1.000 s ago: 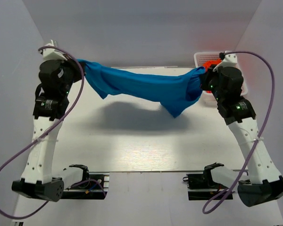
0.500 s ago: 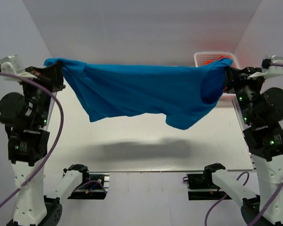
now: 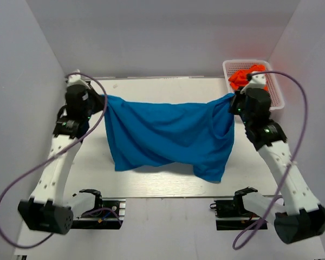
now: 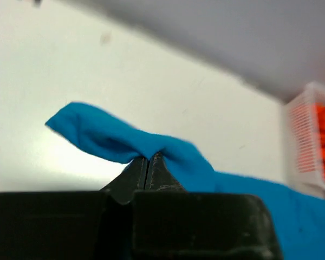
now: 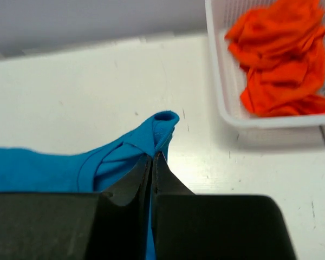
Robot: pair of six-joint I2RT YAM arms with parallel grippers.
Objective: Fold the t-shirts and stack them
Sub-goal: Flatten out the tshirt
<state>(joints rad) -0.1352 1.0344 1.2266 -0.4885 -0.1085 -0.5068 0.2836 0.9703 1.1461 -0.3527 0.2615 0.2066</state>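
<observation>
From above, the blue shirt [image 3: 168,132] hung spread as a wide sheet between the two arms. The left claw [image 3: 102,101] was shut on its upper left corner and the right claw [image 3: 233,101] was shut on its upper right corner. Half a second before, both arms had been raised high and thrown far apart, with the shirt pulled taut well above the desk [image 3: 162,187] and a broad shadow under it. Now the arms had come down and drawn inward. The top edge sagged a little between the claws, and the bottom edge sat low toward the near side of the desk with only a thin shadow. Whether the cloth touched the surface could not be told. The orange shirts [image 3: 246,76] lay heaped in the white basket [image 3: 276,98] at the far right corner, as before.

In the left wrist view, the claw tips were pressed together on a bunched fold of blue cloth, with a loose flap sticking out to the left over the desk. The basket was a blur at the right edge.

In the right wrist view, the claw tips were pinched tight on a corner with a stitched hem, and a small loop of it rose above the tips. Beyond it stood the basket with the crumpled orange shirts inside.
</observation>
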